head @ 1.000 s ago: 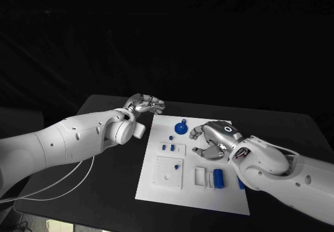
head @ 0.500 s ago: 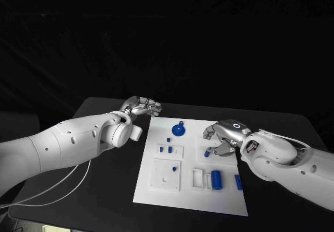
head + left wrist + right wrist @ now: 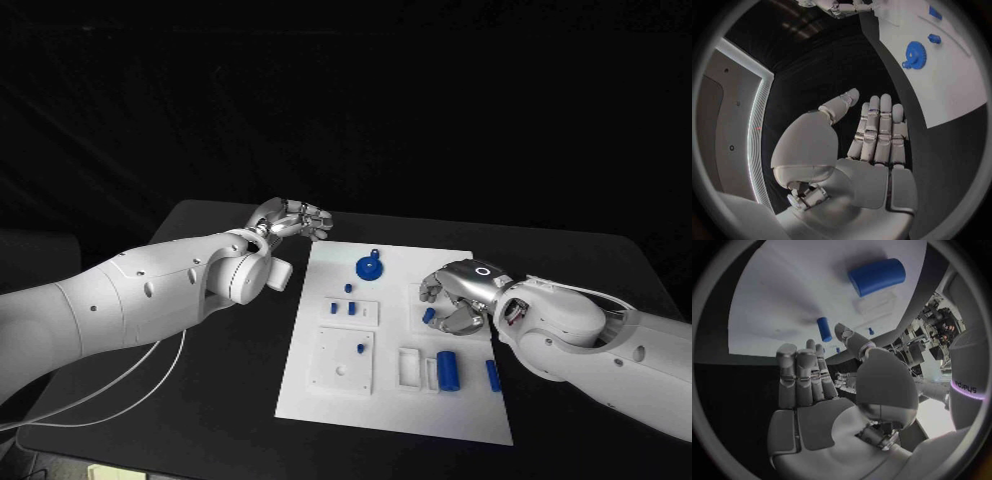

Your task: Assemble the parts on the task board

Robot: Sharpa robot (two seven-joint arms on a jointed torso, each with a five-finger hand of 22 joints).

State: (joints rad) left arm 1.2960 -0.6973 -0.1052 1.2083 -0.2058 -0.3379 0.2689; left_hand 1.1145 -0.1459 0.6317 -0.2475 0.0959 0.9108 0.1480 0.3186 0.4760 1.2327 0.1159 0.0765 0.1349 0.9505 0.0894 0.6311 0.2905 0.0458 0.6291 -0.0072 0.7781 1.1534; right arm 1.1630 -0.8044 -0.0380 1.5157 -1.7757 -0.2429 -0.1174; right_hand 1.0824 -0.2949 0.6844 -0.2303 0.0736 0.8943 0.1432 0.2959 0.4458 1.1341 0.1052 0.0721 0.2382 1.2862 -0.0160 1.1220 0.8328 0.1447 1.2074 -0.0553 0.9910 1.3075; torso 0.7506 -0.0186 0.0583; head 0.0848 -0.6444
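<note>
Where the white task board (image 3: pixel 325 395) lies in the middle of the black table (image 3: pixel 202 420), small blue parts are spread over it: a round gear (image 3: pixel 371 267) near its far edge, two short pegs (image 3: pixel 343 308) in a white block just below, one peg (image 3: pixel 361 349) on a larger white plate, a thick cylinder (image 3: pixel 449 367) lying beside a slotted white holder, and a slim piece (image 3: pixel 493 375) near the board's right edge. A further small blue peg (image 3: pixel 430 316) lies on the board just beside the right hand (image 3: pixel 459 298), which hangs above the board's right half with its fingers bent and close together in the right wrist view, holding nothing. The left hand (image 3: pixel 296 217) is off the board, over the table past its far left corner; the left wrist view shows its fingers (image 3: pixel 878 127) stretched out flat, side by side, and empty.
</note>
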